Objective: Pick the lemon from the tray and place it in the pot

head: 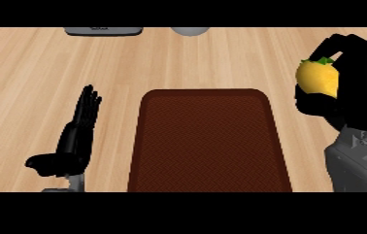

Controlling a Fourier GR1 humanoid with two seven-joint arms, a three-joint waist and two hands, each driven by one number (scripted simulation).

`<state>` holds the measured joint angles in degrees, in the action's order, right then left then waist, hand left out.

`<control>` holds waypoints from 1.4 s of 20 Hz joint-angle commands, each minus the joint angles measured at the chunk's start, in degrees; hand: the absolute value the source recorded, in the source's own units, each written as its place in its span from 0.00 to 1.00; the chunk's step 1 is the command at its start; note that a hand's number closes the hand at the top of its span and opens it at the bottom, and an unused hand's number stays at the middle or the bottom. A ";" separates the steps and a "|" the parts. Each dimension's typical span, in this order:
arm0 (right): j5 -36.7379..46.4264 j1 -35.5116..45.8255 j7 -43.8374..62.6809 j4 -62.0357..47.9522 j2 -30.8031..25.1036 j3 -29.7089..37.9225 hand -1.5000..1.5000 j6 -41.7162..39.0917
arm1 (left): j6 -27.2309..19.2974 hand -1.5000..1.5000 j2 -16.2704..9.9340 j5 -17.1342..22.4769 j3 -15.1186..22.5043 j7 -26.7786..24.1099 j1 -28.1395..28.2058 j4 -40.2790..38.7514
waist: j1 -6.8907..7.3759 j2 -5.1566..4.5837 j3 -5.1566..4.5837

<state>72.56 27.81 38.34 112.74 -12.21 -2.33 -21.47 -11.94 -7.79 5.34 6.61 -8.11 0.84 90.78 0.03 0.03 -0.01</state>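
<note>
Right hand (337,77) has its fingers curled round the lemon (318,77), right of the tray (209,145); left hand (75,136) rests open, fingers straight.

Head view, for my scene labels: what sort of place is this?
Probably a kitchen counter: a light wooden countertop, a dark brown tray on it, and a lemon held in the right hand.

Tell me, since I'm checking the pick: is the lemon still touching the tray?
Apart. The head view shows the lemon held in the right robot hand, off past the right edge of the brown tray.
</note>
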 commanded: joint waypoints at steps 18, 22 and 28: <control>-16.64 -0.80 -28.84 -37.63 -18.87 26.60 1.00 12.82 | -0.66 0.50 3.52 -3.25 -0.62 -1.17 -3.84 -4.52 | 0.20 -0.23 0.02; -15.94 -2.06 -31.11 -44.31 -20.48 26.56 1.00 13.60 | 0.18 0.50 2.98 -3.00 0.85 1.62 1.12 3.22 | 0.43 -0.06 0.03; -13.04 -0.16 -27.42 -58.52 -21.78 27.18 1.00 14.11 | 1.45 0.50 1.87 -1.83 -1.56 2.57 -2.97 0.30 | 0.97 -0.31 0.05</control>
<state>57.74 26.90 9.30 62.03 -32.37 24.56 -7.17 -10.96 -5.53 3.15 5.32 -6.69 -1.92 89.66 0.61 -0.21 0.03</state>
